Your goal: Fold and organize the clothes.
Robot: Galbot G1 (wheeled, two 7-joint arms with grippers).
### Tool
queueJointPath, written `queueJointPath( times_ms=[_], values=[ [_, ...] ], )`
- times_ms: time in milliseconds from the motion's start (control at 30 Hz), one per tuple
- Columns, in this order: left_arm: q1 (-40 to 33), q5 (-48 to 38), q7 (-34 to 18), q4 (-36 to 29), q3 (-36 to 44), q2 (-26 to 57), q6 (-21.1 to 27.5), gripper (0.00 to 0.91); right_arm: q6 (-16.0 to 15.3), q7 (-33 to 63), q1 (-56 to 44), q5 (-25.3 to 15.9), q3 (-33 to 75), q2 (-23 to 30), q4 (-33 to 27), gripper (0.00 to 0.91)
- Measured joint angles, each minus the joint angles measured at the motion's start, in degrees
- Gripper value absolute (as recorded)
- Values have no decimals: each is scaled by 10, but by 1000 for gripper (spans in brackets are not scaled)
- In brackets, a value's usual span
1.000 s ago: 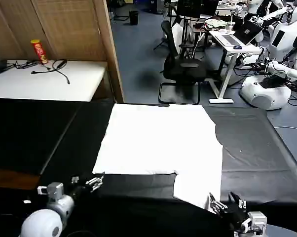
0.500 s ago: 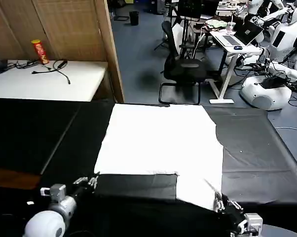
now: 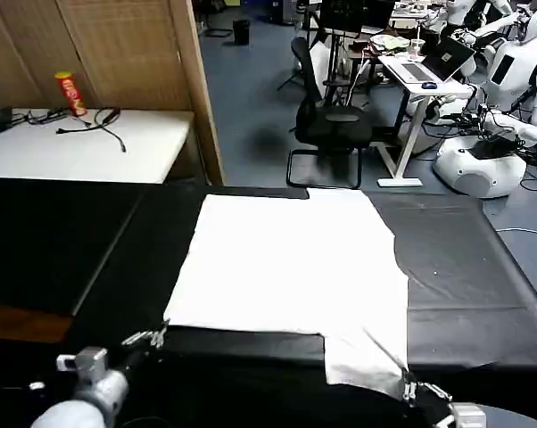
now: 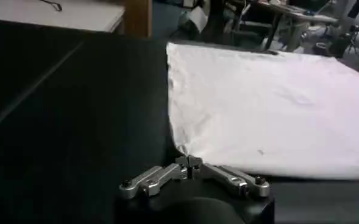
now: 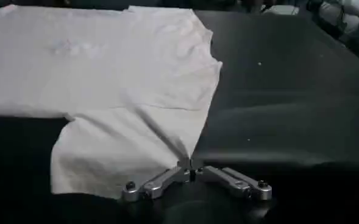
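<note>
The left gripper (image 4: 189, 163) has its fingertips pinched together on the near left corner of the T-shirt (image 4: 270, 103), the cloth puckering into small creases where the tips meet. In the head view this gripper (image 3: 154, 337) sits at about 7 o'clock, low over the black table (image 3: 63, 241), right at the shirt's left front corner.

The right gripper (image 5: 188, 164) is likewise closed, tips nipped on the edge of the shirt's (image 5: 115, 91) near right flap, and a taut ridge of cloth runs away from the pinch toward the shirt's body. In the head view it (image 3: 411, 389) lies at about 5 o'clock, at the tip of the flap that hangs forward from the shirt (image 3: 291, 259).

The shirt lies spread flat in the middle of the black table, white side showing (no print can be made out on it). Its far edge reaches toward 12 o'clock, its near edge is straight across the left part, and the right part drops lower into the narrower flap held by the right gripper.

Beyond the table, at about 10 o'clock, a white bench (image 3: 81, 143) carries a red can (image 3: 70, 93) and a black cable (image 3: 99, 125). At about 1 o'clock stands a black office chair (image 3: 326, 116) on the blue floor.
</note>
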Motion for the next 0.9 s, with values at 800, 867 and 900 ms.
queueJointPath(
  times_ms=[800,867,900],
  values=[
    [-192,47,10,107,53,-24,-31,0,53,-16,382,72,-64,-106,-264,0],
    [-205,58,12,122,59,-19,-35,0,54,-18,406,67,-77,-107,-290,0],
    [-213,61,13,130,64,-16,-36,0,56,-19,419,61,-85,-107,-305,0]
  ],
)
